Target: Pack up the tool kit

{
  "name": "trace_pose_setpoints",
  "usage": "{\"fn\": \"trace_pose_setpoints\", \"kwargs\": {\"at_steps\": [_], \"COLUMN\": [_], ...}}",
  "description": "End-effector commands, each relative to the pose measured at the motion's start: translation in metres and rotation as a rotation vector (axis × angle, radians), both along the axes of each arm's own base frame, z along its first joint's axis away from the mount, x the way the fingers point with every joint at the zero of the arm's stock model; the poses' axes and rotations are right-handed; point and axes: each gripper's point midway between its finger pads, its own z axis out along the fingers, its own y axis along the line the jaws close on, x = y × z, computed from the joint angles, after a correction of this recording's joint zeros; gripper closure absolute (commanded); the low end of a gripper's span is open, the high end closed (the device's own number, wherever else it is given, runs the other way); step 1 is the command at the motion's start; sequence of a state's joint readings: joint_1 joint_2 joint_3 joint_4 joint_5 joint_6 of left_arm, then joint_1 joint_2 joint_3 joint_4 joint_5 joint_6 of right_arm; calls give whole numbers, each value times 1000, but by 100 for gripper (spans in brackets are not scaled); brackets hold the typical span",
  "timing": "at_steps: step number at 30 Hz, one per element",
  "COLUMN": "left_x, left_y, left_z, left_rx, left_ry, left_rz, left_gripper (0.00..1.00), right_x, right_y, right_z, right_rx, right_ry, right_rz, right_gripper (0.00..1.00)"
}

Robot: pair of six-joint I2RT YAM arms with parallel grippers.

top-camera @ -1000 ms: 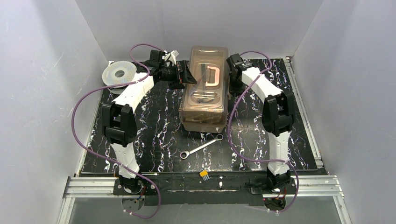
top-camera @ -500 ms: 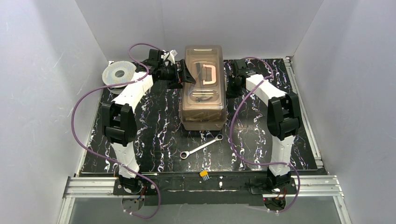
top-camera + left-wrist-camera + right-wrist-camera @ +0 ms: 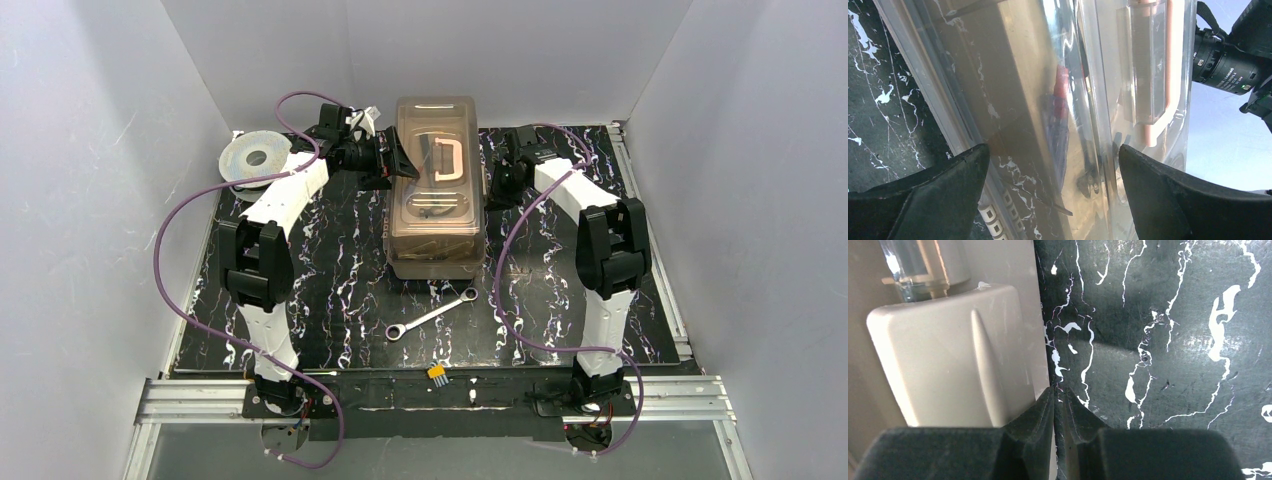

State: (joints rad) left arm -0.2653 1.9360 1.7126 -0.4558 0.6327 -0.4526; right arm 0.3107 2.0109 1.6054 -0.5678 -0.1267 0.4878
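Note:
The tan-brown toolbox (image 3: pixel 436 190) with its smoky lid down and beige handle (image 3: pixel 452 160) stands at the back middle of the black marbled table; tools show through the lid. My left gripper (image 3: pixel 398 164) is open against the box's left side; in the left wrist view the lid (image 3: pixel 1088 90) fills the space between its fingers (image 3: pixel 923 200). My right gripper (image 3: pixel 497 182) is slightly open and empty at the box's right side, its tips next to the beige side latch (image 3: pixel 953 355). A silver wrench (image 3: pixel 432 314) lies loose in front of the box.
A round grey spool (image 3: pixel 252 158) lies at the back left. A small yellow part (image 3: pixel 437 373) sits on the near rail. White walls close in the table on three sides.
The toolbox has straightened. My right gripper has turned and its arm has swung right.

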Motion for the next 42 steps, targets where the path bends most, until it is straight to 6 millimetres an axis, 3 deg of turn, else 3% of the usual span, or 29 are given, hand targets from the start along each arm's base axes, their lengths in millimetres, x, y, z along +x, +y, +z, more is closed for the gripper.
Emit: {"fn": "trace_pose_setpoints", "kwargs": {"at_steps": [1, 8, 15, 22, 25, 28, 32, 35, 37, 39, 42], "left_x": [-13, -13, -13, -13, -13, -13, -13, -12, -13, -13, -13], "left_y": [-1, 0, 0, 1, 1, 1, 0, 0, 0, -1, -3], "left_z": [-48, -46, -45, -44, -44, -45, -48, -54, -59, -64, -71], "left_rx": [116, 121, 122, 126, 125, 126, 125, 128, 131, 130, 125], "left_ry": [83, 78, 76, 72, 72, 74, 83, 94, 105, 118, 141], "left_rz": [-29, -30, -32, -31, -31, -31, -36, -36, -39, -42, -48], "left_gripper": [2, 2, 2, 2, 2, 2, 2, 2, 2, 2, 2], "right_x": [32, 41, 41, 53, 54, 54, 54, 54, 50, 43, 37], "right_y": [3, -16, -23, -71, -79, -62, 12, 48, 71, 88, 97], "right_z": [46, 41, 33, 37, 34, 31, 35, 40, 46, 52, 55], "right_rx": [36, -100, -139, -369, -417, -326, 45, 164, 210, 248, 295], "right_ry": [-175, -148, -134, -140, -132, -126, -152, -152, -167, -184, -187], "right_rz": [21, 9, 6, -108, -131, -99, 77, 151, 211, 256, 264], "right_gripper": [80, 79, 78, 80, 81, 82, 85, 97, 99, 99, 99]}}
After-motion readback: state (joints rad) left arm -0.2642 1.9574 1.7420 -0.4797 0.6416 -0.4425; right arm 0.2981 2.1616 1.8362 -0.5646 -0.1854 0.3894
